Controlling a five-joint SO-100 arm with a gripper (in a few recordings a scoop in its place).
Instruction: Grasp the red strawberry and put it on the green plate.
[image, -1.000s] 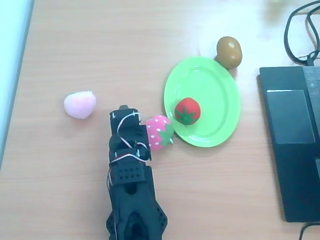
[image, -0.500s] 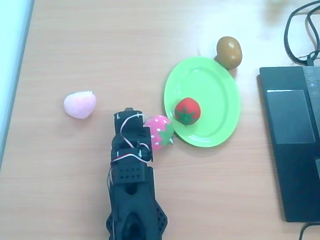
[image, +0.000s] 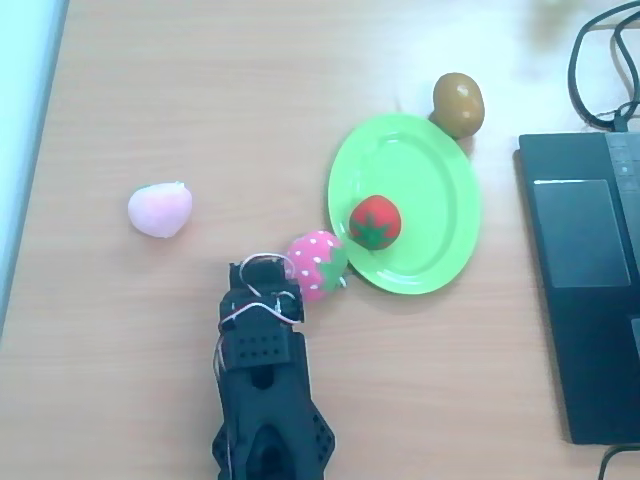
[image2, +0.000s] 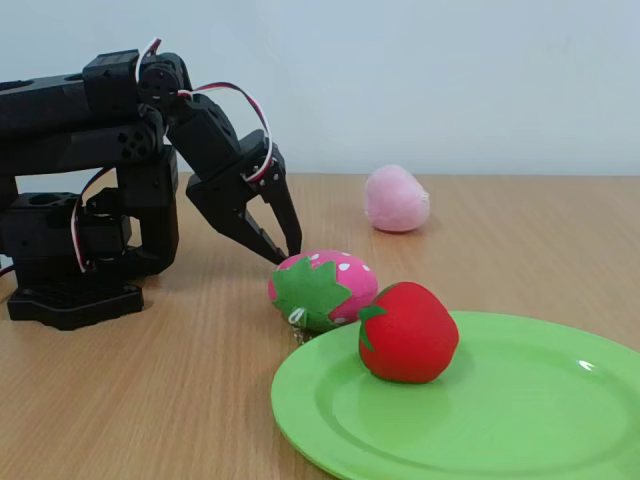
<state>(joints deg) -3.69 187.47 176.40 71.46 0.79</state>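
Pink strawberry (image: 318, 264) (white-dotted) beside green plate (image: 440, 160), red strawberry (image: 375, 221) on plate

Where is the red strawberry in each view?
Overhead view: the red strawberry lies on the left part of the green plate, right of the pink strawberry.
Fixed view: the red strawberry sits at the far left of the green plate, lower centre.
Shared landmark: the pink strawberry, just off the plate's rim, with the tool beside it.
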